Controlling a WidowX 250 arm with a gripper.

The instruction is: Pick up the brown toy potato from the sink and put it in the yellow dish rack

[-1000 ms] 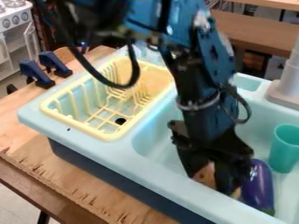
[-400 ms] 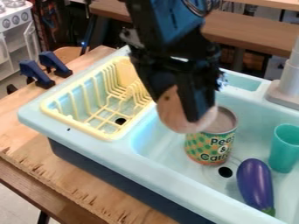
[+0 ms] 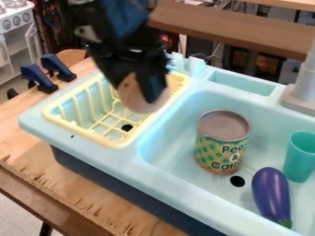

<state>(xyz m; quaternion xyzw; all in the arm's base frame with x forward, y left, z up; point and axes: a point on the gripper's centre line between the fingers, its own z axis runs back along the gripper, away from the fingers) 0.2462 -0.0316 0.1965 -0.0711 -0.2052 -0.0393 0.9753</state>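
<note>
Tan, rounded, smooth-skinned object [image 3: 142,99] is up in the air w/ the black two-finger gripper [image 3: 139,90], claw clamped on it, one finger each side; fingers point down, slightly tilted. It's in front of the R part of the pale yellow plastic dish rack [image 3: 85,132], nr the divider btwn the two halves of the light blue-green plastic toy sink [image 3: 178,190]; exact ht above can't tell. Rack sits in the sink's L half, wire-like slots along its sides, dark drain hole [image 3: 126,127] seen thru the grid. In the R basin: food can w/ grey top and green-and-orange label [image 3: 215,150], upright, just beside a round black drain opening [image 3: 237,181]. Nr that, a glossy purple toy eggplant w/ green tip [image 3: 271,193] lies on its side, tip twd the bottom of the view. Teal plastic cup [image 3: 300,159] stands upright nr the eggplant, mouth up, by the view's R edge. Grey plastic faucet [image 3: 304,90] on the sink's back rim, next to a shallow rectangular recess [image 3: 241,84]. Sink's dark blue lower body [image 3: 117,179] rests on a light wood tabletop [image 3: 37,159]; two navy clamps [image 3: 46,76] at its far L edge. Bkgd: white toy stove [image 3: 17,23] top L, brown wood bench [image 3: 246,30] across the top.
</note>
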